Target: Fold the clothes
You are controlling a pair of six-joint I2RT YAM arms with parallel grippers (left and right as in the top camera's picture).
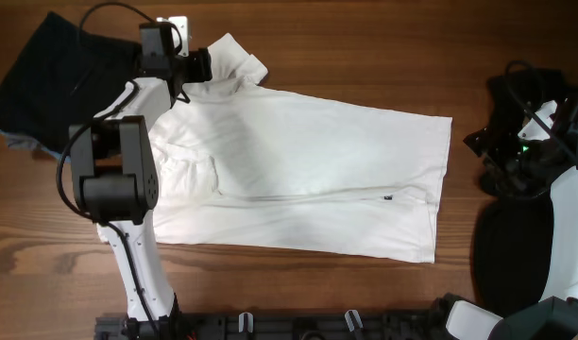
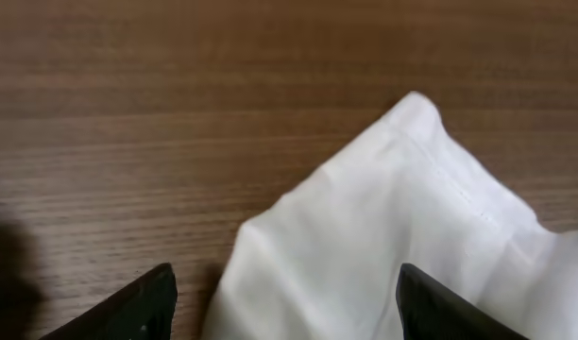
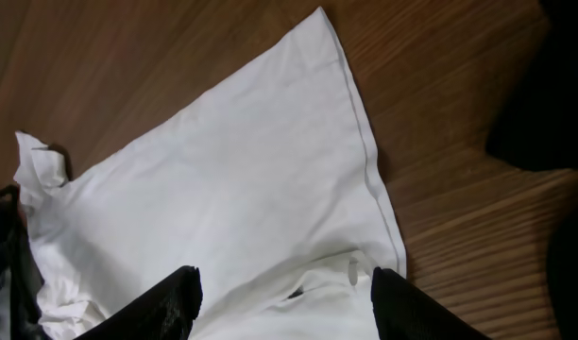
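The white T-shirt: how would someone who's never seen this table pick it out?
Start with the brown wooden table. Spread flat across its middle lies the white T-shirt. It is the only white piece of clothing; the dark garment lies off at a far corner.

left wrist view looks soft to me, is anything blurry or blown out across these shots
Left wrist: the white T-shirt is bright with little fold detail, the left claw tips are dark and soft, and the table grain is blurred. Overhead: even light, but the dark garment loses detail. Right wrist: the black cloth is near featureless.
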